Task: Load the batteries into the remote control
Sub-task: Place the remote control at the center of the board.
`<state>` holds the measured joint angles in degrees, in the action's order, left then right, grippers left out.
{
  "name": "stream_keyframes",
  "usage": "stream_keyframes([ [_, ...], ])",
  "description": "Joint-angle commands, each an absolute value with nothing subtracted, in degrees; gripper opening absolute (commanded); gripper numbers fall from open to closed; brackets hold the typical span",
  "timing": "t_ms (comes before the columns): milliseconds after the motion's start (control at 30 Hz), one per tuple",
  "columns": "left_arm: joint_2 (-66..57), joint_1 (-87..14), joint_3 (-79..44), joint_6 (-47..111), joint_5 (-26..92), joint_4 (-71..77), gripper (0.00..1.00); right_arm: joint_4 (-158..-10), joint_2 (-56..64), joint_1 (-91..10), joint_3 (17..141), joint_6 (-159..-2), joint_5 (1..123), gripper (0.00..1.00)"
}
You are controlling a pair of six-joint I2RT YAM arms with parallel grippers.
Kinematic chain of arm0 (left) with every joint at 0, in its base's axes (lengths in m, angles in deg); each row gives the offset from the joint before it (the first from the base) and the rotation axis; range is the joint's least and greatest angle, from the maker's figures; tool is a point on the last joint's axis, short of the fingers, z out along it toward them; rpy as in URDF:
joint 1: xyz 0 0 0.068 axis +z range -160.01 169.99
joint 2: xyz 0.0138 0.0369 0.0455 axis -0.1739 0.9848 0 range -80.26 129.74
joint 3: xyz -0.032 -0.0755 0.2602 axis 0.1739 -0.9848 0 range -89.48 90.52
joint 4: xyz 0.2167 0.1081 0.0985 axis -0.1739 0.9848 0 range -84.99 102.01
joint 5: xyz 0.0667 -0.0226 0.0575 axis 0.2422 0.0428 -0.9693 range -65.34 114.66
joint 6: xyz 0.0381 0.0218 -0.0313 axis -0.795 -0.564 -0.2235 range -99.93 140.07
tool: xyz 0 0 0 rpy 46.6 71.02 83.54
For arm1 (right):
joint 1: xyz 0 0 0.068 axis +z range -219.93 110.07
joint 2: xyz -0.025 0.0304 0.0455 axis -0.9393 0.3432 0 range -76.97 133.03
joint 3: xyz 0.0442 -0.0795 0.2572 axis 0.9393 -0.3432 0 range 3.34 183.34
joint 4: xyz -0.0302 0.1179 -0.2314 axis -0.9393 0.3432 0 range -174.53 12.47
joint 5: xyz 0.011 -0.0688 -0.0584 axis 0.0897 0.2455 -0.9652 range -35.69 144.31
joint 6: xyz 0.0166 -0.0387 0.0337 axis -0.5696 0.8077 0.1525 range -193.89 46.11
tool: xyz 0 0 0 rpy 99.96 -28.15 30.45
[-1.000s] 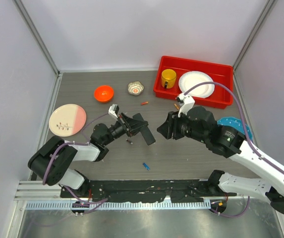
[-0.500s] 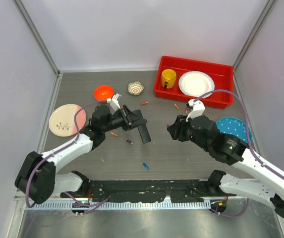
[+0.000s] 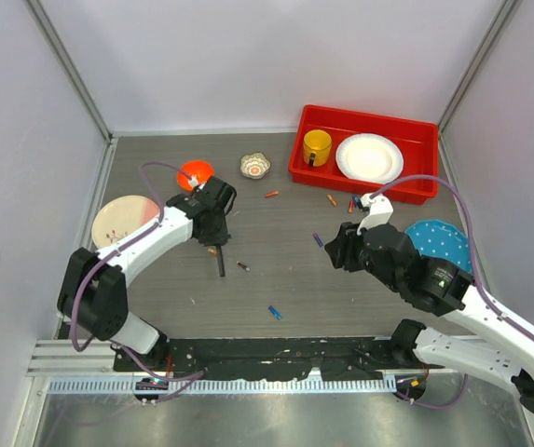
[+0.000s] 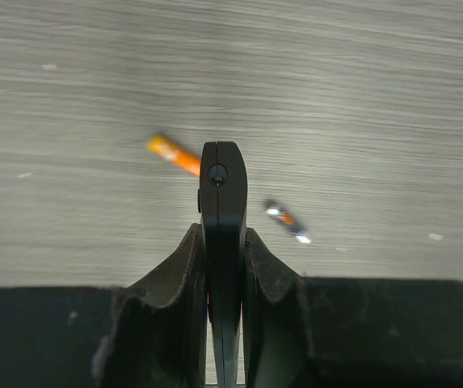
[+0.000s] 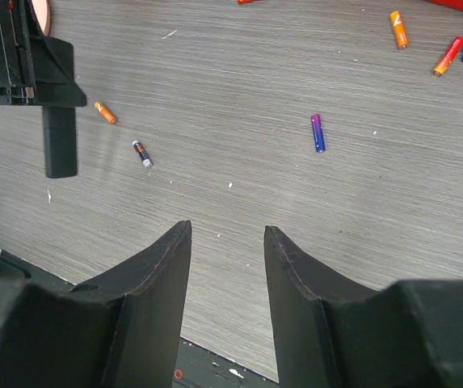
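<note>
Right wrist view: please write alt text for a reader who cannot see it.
The right gripper hangs open and empty over a grey table. A purple battery lies ahead of it. At upper left the left gripper holds the black remote, near an orange battery and a dark battery.

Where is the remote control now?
Top view, left of centre: the remote control is clamped in the left gripper, between an orange battery and a dark battery.

smooth matt plastic remote control (image 4: 222, 212)
</note>
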<state>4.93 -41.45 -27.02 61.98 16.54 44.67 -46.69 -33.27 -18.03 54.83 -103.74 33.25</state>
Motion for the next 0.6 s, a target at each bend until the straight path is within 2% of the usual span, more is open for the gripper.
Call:
stream_keyframes([
  [0,6.9,-41.8,-20.2,56.0,-2.6,57.5,0.0,-47.5,-35.0,-18.2,54.0,-102.8,31.8,0.47],
  [333,25.9,-47.8,-2.1,52.7,-15.3,62.8,0.0,-48.7,-36.9,-18.2,51.4,-103.4,33.2,0.47],
  [567,37.3,-48.7,7.7,50.3,-17.3,63.0,0.0,-48.1,-39.6,-18.2,49.2,-104.7,34.1,0.47],
])
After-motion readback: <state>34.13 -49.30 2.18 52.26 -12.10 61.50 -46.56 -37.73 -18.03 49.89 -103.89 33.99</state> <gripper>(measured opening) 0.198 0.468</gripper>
